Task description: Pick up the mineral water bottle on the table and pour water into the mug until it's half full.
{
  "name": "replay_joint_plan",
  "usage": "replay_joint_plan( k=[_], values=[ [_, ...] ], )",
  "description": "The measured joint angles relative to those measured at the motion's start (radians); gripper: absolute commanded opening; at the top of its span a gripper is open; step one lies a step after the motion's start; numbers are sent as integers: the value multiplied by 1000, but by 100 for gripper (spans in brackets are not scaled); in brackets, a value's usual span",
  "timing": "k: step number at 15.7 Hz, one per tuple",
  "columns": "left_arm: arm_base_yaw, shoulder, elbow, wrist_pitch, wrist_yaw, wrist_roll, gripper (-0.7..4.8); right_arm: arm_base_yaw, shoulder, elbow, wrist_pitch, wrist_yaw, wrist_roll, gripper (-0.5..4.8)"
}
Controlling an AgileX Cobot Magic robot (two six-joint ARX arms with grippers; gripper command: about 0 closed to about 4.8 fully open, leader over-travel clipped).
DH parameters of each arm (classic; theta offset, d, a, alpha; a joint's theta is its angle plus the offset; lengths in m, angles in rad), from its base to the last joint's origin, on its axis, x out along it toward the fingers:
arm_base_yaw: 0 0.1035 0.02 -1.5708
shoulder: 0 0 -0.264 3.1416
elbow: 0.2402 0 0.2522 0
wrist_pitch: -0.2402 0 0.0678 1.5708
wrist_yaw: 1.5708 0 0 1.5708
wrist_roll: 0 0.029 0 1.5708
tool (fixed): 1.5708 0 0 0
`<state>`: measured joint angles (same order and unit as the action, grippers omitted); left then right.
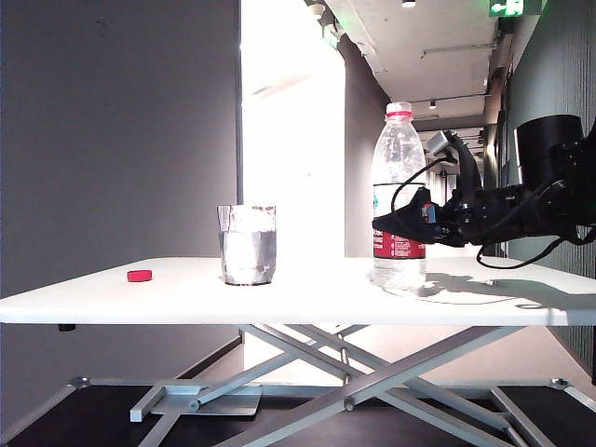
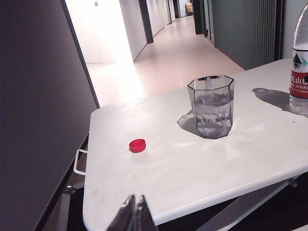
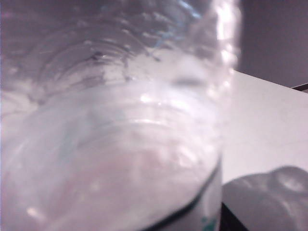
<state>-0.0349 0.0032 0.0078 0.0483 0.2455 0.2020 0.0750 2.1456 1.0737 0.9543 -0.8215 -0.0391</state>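
bottle (image 3: 110, 125) fills my right gripper's (image 1: 400, 226) view, standing between its spread fingers; mug (image 1: 248, 244) beyond looks half full. left gripper (image 2: 134, 214) pinched, idle. next: withdraw.

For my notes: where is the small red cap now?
In the exterior view the red cap lies on the table at its left side, left of the mug, apart from it.
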Motion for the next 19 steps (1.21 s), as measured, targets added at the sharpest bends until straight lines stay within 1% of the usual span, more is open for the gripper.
replay_joint_plan(
  k=[1, 7, 10, 15, 18, 19],
  values=[
    [0, 0, 0, 0, 0, 0, -4, 0, 0, 0, -1, -3, 0, 479],
    [0, 0, 0, 0, 0, 0, -4, -10, 0, 0, 19, -32, -6, 479],
    [0, 0, 0, 0, 0, 0, -4, -69, -6, 0, 27, -106, 7, 479],
    [0, 0, 0, 0, 0, 0, -4, -115, -43, -10, 28, -248, 59, 479],
    [0, 0, 0, 0, 0, 0, -4, -140, -84, -64, 31, -272, 61, 479],
    [0, 0, 0, 0, 0, 0, -4, -154, -96, -77, 31, -275, 61, 366]
  ],
)
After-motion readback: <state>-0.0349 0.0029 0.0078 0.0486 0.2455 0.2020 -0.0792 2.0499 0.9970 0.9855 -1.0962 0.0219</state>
